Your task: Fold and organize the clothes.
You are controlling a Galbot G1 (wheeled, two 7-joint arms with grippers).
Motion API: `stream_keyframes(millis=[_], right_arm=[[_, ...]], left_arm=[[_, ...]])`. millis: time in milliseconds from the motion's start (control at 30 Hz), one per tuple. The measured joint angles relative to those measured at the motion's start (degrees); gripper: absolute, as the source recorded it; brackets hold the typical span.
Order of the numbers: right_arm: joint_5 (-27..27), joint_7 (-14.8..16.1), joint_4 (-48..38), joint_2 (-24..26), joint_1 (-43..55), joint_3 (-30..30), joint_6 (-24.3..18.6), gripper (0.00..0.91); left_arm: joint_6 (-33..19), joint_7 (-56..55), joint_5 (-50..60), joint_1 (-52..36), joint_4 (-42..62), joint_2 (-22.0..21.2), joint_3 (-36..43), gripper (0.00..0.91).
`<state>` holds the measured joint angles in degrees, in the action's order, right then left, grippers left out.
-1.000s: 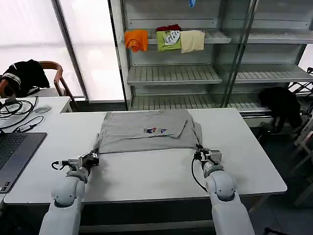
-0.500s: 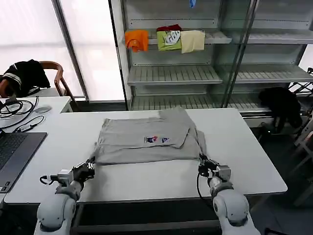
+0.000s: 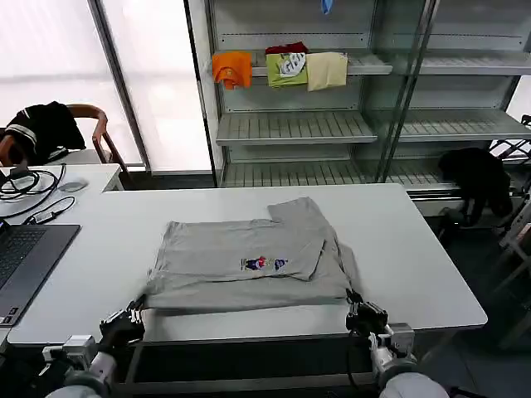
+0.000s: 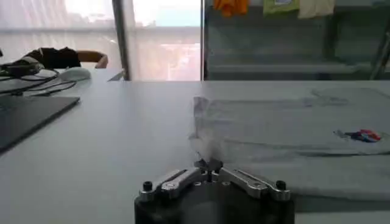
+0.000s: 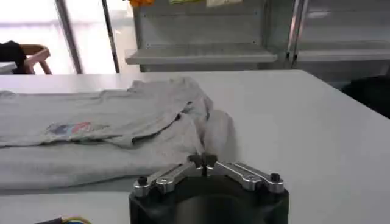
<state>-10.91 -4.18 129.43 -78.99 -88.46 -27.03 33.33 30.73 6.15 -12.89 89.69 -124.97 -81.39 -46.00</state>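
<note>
Light grey shirt (image 3: 249, 265) — laid folded on the white table (image 3: 415, 249), near its front edge, chest print (image 3: 265, 264) upward. Near-left corner is pinched by the left gripper (image 4: 208, 163), fingers closed on cloth; near-right corner is pinched likewise by the right gripper (image 5: 202, 160) — both are held at the table's near edge.

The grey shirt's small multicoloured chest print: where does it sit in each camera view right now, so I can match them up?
Head view: the small multicoloured chest print sits near the middle of the light grey short-sleeved shirt, between the two grippers.
Left wrist view: print far across the shirt, near the picture's edge.
Right wrist view: print on the flat part of the shirt.
Shared landmark: the orange folded garment on the shelf.
</note>
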Motion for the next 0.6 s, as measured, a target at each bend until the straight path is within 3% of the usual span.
stream_keyframes(millis=[100, 133, 167, 600], right_arm=[[0.56, -0.15, 0.85, -0.1, -1.65, 0.35, -0.01, 0.0], [0.83, -0.26, 1.01, -0.2, -2.13, 0.46, -0.02, 0.0], [1.04, -0.35, 1.11, -0.27, -2.54, 0.51, -0.04, 0.907], [5.98, -2.34, 5.36, -2.34, -3.44, 0.28, -0.78, 0.907]], left_arm=[[-0.33, -1.01, -0.11, 2.31, -1.32, -0.91, 0.0, 0.02], [-0.39, -1.37, -0.18, 2.77, -1.56, -1.12, 0.02, 0.907], [-0.44, -1.72, -0.28, 3.27, -1.79, -1.32, 0.04, 0.907], [-0.98, -5.34, -0.83, 4.17, -3.69, -2.87, -2.8, 0.907]])
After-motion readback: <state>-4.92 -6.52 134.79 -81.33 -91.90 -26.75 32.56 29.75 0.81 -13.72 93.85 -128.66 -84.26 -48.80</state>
